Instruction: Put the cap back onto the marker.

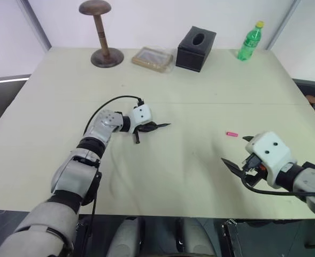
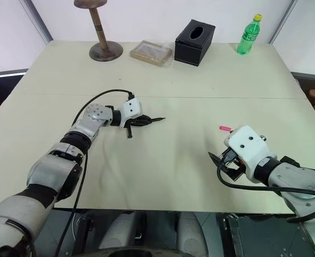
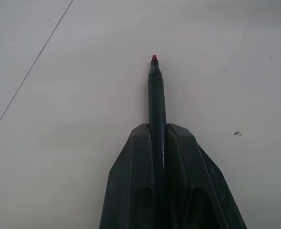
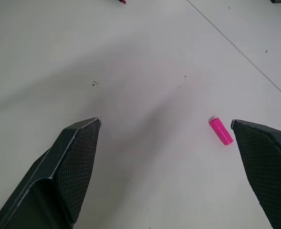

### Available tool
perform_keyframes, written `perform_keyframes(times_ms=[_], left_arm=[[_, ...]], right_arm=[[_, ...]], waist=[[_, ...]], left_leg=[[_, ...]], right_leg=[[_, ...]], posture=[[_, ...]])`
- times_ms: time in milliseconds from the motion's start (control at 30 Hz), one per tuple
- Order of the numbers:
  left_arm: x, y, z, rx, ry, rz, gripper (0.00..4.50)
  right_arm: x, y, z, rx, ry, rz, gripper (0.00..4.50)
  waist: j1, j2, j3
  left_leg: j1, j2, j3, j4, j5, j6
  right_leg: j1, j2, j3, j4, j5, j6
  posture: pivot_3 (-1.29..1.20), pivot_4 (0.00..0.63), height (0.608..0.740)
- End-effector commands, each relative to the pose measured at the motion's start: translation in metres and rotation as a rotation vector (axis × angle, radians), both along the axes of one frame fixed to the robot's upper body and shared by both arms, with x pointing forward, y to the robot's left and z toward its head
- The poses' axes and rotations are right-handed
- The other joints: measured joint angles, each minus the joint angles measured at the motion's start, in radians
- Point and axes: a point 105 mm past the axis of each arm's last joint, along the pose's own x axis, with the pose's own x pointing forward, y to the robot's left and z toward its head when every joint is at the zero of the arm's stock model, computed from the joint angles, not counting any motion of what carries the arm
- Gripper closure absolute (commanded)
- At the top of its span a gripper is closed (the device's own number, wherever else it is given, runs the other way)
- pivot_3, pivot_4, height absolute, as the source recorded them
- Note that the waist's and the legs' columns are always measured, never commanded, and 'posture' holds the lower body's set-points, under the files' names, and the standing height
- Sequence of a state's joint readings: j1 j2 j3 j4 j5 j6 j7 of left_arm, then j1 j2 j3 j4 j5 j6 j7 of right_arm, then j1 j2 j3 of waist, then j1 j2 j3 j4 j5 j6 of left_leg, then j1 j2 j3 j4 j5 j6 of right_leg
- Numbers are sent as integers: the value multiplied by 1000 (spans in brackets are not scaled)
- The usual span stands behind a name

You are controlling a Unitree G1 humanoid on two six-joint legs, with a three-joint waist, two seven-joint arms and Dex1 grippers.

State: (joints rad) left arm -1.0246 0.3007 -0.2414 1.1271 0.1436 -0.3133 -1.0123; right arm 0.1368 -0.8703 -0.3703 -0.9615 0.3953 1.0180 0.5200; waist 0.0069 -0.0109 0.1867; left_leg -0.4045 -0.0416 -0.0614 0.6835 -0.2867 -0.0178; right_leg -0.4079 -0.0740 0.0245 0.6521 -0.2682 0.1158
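Observation:
The marker [image 3: 156,95] is a thin black stick with a small red-pink tip, and it juts out from between the fingers of my left gripper [image 3: 157,126]. That gripper [image 1: 146,127] sits low over the middle-left of the table, shut on the marker [image 1: 162,126], whose tip points to the right. The cap [image 1: 231,134], a tiny bright pink cylinder, lies loose on the table at the right. My right gripper [image 1: 237,152] hovers just in front of the cap, jaws wide open and empty. In the right wrist view the cap [image 4: 220,130] lies close to one finger of that gripper [image 4: 165,122].
Along the back of the cream table [image 1: 189,176] stand a wooden hat stand [image 1: 100,32], a flat wrapped packet [image 1: 153,58], a black tissue box [image 1: 196,48] and a green bottle [image 1: 250,42]. A black cable [image 1: 112,101] loops over my left wrist.

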Motion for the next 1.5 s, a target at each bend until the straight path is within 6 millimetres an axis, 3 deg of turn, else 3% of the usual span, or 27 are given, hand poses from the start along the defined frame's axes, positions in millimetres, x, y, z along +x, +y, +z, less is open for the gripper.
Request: perform_keyframes(times_ms=[33,200,400,633,933,1500], left_arm=[[-1,6,-1,19,-4,-8,4437],[-1,0,29,-43,-63,-75,4437],[-13,-3,73,-73,-184,-206,4437],[-30,-10,95,-104,-249,-255,4437],[-42,-7,100,-109,-270,-225,4437],[-51,2,101,-109,-285,-174,4437]], right_arm=[[0,-1,12,-21,-60,2,0],[7,-13,14,-20,-56,-4,0],[44,-29,17,174,-29,37,0],[74,-45,-1,90,63,119,0],[93,-73,-27,-36,199,193,0],[127,-83,-36,-18,215,200,0]], waist=[[0,0,0],[2,0,0],[0,0,1],[-2,0,1],[-17,0,1],[-19,1,1]], left_leg=[[0,0,0,0,0,0],[0,0,0,0,0,0],[0,1,0,0,0,0],[-1,0,1,0,0,0],[-1,1,1,0,0,0],[-1,1,1,0,1,-1]], right_leg=[[0,0,0,0,0,0],[0,0,0,0,0,0],[0,1,0,0,0,0],[-1,0,1,-1,0,0],[-1,0,1,-1,0,0],[-2,0,1,-1,0,0]], posture=[[0,150,740],[0,150,740],[0,150,740],[0,150,740],[0,150,740],[0,150,740]])
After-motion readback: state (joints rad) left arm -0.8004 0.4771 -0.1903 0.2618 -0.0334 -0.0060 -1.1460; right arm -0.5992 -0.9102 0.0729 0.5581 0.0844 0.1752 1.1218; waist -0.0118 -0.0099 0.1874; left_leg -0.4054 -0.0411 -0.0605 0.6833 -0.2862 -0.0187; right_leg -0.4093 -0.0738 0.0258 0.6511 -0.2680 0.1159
